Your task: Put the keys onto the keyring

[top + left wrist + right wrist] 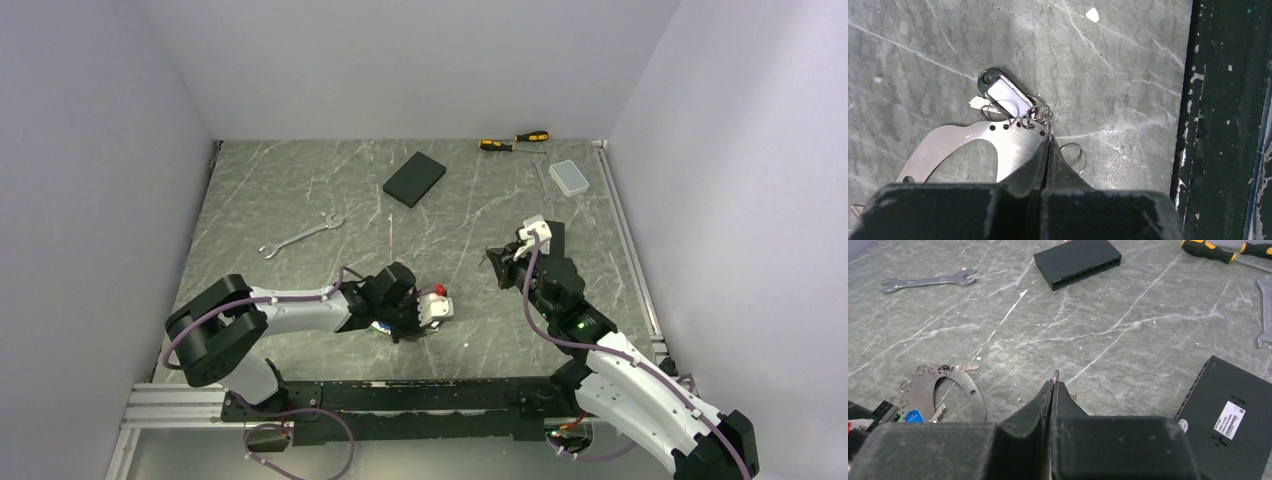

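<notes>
The keyring (1013, 142) is a large flat silver oval loop lying on the marble table, with small split rings (1034, 116) threaded through holes along its edge. A black tag with a white label (1002, 92) lies among those rings. My left gripper (1049, 139) is shut, its tips pinching a thin ring at the keyring's edge. A loose split ring (1074, 158) lies just right of the fingers. In the right wrist view the keyring (950, 390) carries a blue-headed key (913, 416) and silver keys (938, 412). My right gripper (1054, 384) is shut on a small metal ring (1056, 374).
A silver wrench (300, 237) lies at centre left. A black box (414, 178), two screwdrivers (512, 142), a second wrench (541, 175) and a clear case (571, 177) sit at the back. Another black box (1233, 410) lies right of my right gripper (497, 265).
</notes>
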Robot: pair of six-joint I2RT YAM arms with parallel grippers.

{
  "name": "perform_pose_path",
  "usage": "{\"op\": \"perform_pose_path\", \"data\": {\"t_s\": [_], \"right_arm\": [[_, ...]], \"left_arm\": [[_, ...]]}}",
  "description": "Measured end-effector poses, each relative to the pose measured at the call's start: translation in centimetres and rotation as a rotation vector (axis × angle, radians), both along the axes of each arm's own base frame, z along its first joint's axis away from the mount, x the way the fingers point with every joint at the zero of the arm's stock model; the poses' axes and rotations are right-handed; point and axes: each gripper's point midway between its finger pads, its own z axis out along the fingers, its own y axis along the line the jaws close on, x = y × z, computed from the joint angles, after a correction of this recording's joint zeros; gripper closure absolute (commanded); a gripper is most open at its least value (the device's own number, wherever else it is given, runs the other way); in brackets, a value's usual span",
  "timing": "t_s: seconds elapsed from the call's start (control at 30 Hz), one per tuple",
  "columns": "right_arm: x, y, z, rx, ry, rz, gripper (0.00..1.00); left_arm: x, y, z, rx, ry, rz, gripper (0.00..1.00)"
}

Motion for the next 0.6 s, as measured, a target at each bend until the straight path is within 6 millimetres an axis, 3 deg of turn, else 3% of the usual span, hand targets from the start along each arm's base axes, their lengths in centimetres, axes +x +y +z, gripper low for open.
{"op": "perform_pose_path", "data": {"t_s": [0.6], "right_arm": [[-0.8, 1.6, 0.0, 0.025, 0.024, 0.091, 1.00]], "left_arm": [[1.7, 1.2, 5.5, 0.012, -0.254, -0.168, 1.00]]}}
